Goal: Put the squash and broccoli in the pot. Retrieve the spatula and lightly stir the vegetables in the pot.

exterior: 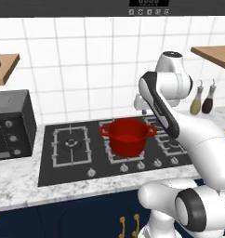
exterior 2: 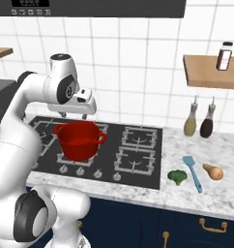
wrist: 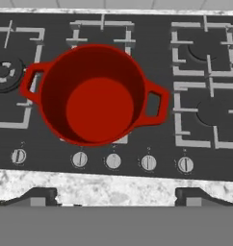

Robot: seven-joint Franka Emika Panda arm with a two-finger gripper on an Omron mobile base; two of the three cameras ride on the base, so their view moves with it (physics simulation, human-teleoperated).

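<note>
No readable writing; bottle (exterior 2: 225, 56) label blurred.

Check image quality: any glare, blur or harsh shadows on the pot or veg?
Left base view: pot sharp, soft sheen on its wall, shadow faint. Right base view: flat even light; broccoli, spatula and squash small and slightly soft, with light shadows on the counter. Hand view: pot interior crisp, darker along the inner wall, no glare; end effector tips dark at the bottom.
</note>
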